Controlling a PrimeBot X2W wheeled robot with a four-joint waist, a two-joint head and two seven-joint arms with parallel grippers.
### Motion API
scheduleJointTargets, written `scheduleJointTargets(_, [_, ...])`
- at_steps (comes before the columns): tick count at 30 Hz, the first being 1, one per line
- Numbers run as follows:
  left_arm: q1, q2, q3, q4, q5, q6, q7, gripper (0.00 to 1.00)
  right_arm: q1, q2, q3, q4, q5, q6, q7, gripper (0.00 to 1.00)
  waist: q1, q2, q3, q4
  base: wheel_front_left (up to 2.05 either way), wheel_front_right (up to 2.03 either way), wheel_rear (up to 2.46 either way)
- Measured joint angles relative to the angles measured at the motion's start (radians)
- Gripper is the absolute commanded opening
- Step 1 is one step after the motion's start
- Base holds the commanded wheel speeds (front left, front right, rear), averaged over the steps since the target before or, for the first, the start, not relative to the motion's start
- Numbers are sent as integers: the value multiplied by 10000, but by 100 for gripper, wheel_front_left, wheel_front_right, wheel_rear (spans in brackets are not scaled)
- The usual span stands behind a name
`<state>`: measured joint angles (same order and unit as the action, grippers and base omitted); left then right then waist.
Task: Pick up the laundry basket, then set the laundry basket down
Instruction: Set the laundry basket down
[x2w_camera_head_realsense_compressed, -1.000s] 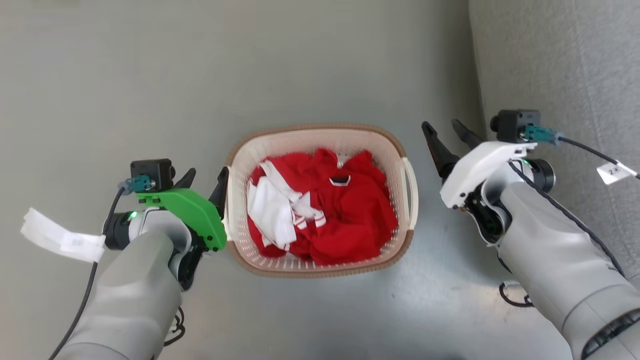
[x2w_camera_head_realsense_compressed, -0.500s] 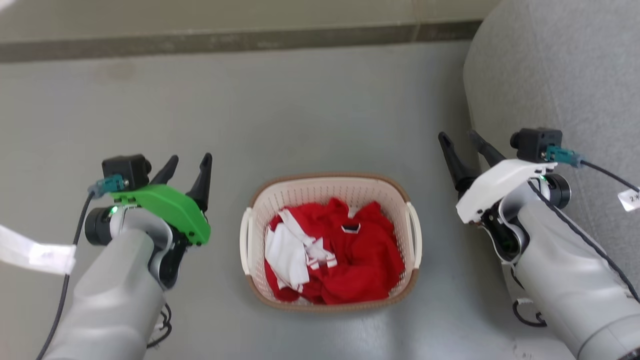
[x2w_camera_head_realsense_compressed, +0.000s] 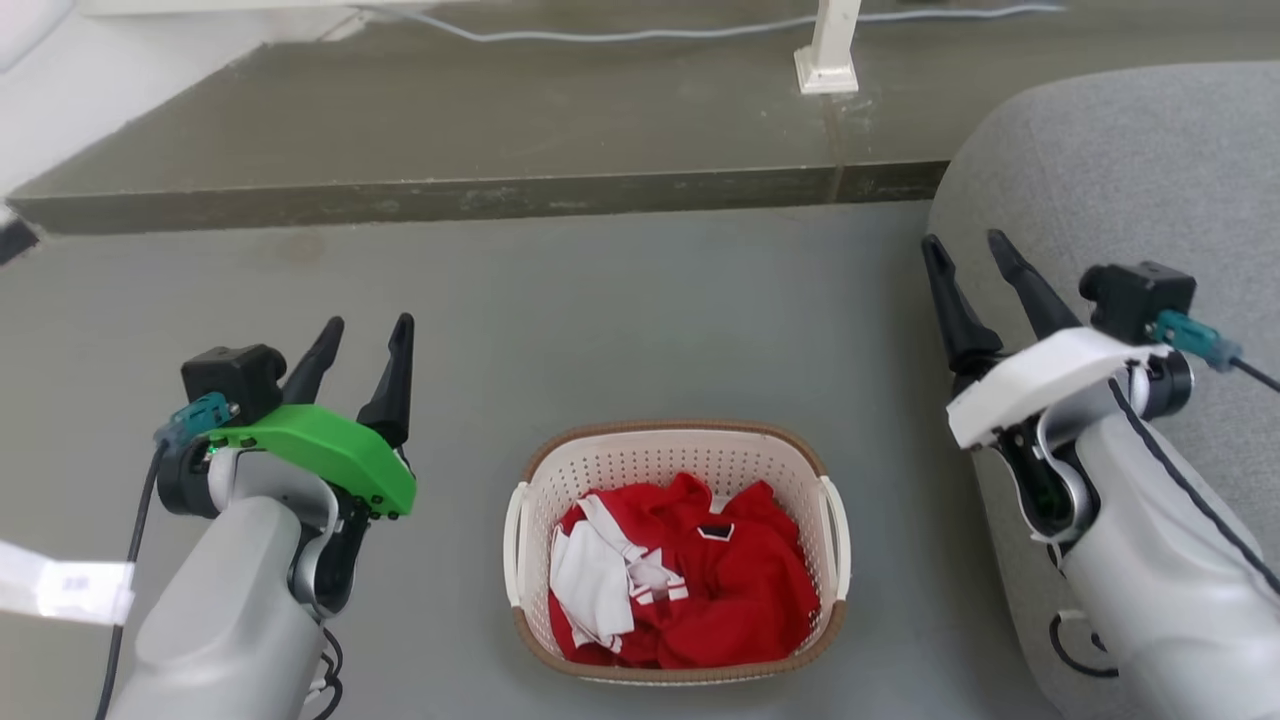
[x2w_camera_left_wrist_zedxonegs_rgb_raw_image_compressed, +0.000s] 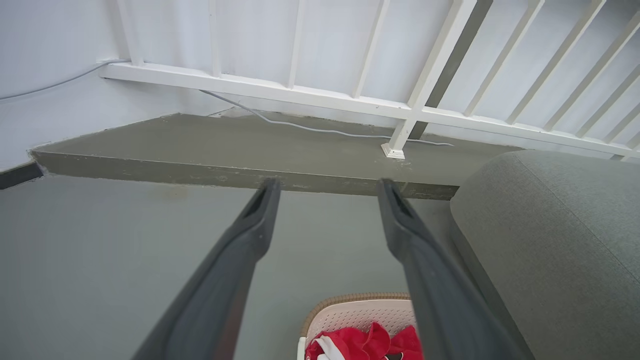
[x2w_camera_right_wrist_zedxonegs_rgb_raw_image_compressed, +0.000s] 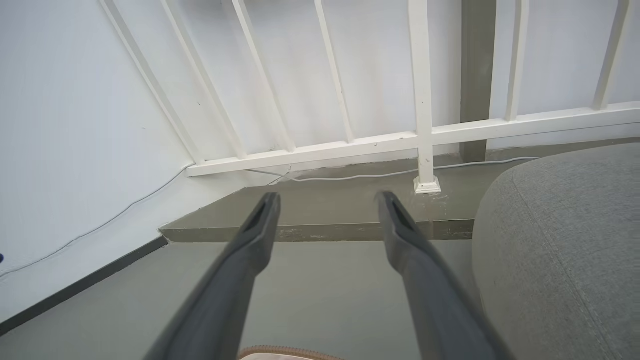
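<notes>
Two pincers, one load: my left pincer (x2w_camera_head_realsense_compressed: 368, 325), spread and empty, hangs above the floor (x2w_camera_head_realsense_compressed: 620, 320), apart from the single laundry basket (x2w_camera_head_realsense_compressed: 670, 460). The basket stands on the floor between my arms, heaped with red and white clothes (x2w_camera_head_realsense_compressed: 720, 590), its two loop handles (x2w_camera_head_realsense_compressed: 514, 545) untouched. My right pincer (x2w_camera_head_realsense_compressed: 962, 240), also spread, hovers beside the grey sofa (x2w_camera_head_realsense_compressed: 1100, 170). I judge the set-down done; next, both arms need only keep clear.
</notes>
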<state>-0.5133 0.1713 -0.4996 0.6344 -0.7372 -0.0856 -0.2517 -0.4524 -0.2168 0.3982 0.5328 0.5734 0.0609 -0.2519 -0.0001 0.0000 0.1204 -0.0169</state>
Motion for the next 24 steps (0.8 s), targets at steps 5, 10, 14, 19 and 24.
scheduleJointTargets(5, [570, 0, 748, -1181, 648, 251, 0, 100, 856, 54, -585, -851, -397, -29, 0, 100, 0, 0, -150, 51, 0, 0, 0])
scheduleJointTargets(10, [1336, -31, 1254, -1935, 1028, 395, 0, 100, 1640, 270, -1035, -1440, -752, -104, 0, 100, 0, 0, -254, 113, 0, 0, 0])
scheduleJointTargets(14, [1930, -134, 1653, -2295, 1129, 472, 0, 100, 1974, 401, -1120, -1705, -930, -100, 0, 100, 0, 0, -303, 113, 0, 0, 0])
scheduleJointTargets(19, [2584, -357, 2119, -3137, 1607, 510, -2, 100, 2390, 531, -1584, -2303, -1298, -100, 0, 100, 1, 0, -380, 75, 0, 0, 0])
scheduleJointTargets(24, [3024, -468, 2266, -3444, 1914, 451, 0, 100, 2629, 560, -1814, -2460, -1524, -100, 0, 100, 1, 0, -420, 85, 0, 0, 0])
